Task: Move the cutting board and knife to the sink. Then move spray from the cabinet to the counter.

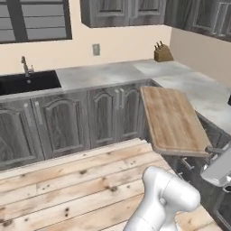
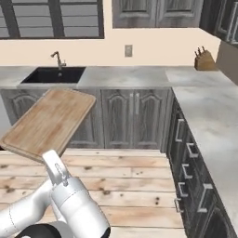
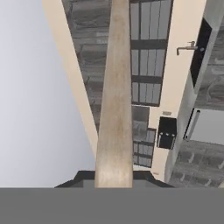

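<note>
The light-brown wooden cutting board [image 1: 173, 119] hangs in the air, tilted, over the wooden floor in front of the lower cabinets. My gripper [image 1: 209, 150] is shut on its near edge. From the right base view the cutting board [image 2: 49, 122] floats at the left, below the black sink [image 2: 53, 75]. In the hand view the cutting board [image 3: 116, 96] runs edge-on away from my gripper [image 3: 114, 177], whose dark tips clamp it from both sides. The sink [image 1: 27, 82] is set into the marbled counter [image 1: 103, 74] at the far left. The knife and the spray are out of view.
A faucet [image 2: 58, 59] stands behind the sink under a window. A knife block [image 1: 162, 53] sits in the counter's corner, and an outlet [image 1: 96, 49] is on the beige wall. Dark wall cabinets [image 1: 122, 11] hang above. The counter [image 2: 209, 121] turns along the right side over drawers.
</note>
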Available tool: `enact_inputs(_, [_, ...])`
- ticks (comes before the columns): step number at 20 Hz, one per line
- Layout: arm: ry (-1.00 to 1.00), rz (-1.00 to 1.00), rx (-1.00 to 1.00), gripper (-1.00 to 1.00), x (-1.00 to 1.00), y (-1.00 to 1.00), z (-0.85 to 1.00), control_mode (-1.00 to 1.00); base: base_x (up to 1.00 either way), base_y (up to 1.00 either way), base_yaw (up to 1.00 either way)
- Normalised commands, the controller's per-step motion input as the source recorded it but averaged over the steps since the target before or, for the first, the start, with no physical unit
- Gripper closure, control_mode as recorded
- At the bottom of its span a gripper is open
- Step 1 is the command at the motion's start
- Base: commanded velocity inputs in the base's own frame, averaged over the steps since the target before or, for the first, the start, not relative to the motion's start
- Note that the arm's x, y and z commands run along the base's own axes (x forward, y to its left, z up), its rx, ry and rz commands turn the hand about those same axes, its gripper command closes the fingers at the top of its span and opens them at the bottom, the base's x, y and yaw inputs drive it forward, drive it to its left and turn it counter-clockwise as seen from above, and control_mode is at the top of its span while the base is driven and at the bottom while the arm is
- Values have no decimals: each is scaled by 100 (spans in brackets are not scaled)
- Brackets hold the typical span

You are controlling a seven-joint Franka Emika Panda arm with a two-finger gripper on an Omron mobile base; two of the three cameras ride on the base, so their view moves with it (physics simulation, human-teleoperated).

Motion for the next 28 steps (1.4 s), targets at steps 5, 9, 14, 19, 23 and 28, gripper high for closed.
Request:
enact_inputs(5, [0, 0, 0, 100, 0, 0, 0, 100, 100, 0, 42])
enact_inputs(9, [0, 0, 0, 100, 0, 0, 0, 100, 100, 0, 41])
enact_inputs(14, [0, 0, 0, 100, 0, 0, 0, 100, 100, 3, 24])
enact_inputs(19, [0, 0, 0, 100, 0, 0, 0, 100, 100, 11, 17])
enact_inputs(23, [0, 0, 0, 100, 0, 0, 0, 100, 96, 32, 13])
enact_inputs(28, [0, 0, 0, 100, 0, 0, 0, 100, 32, 99, 1])
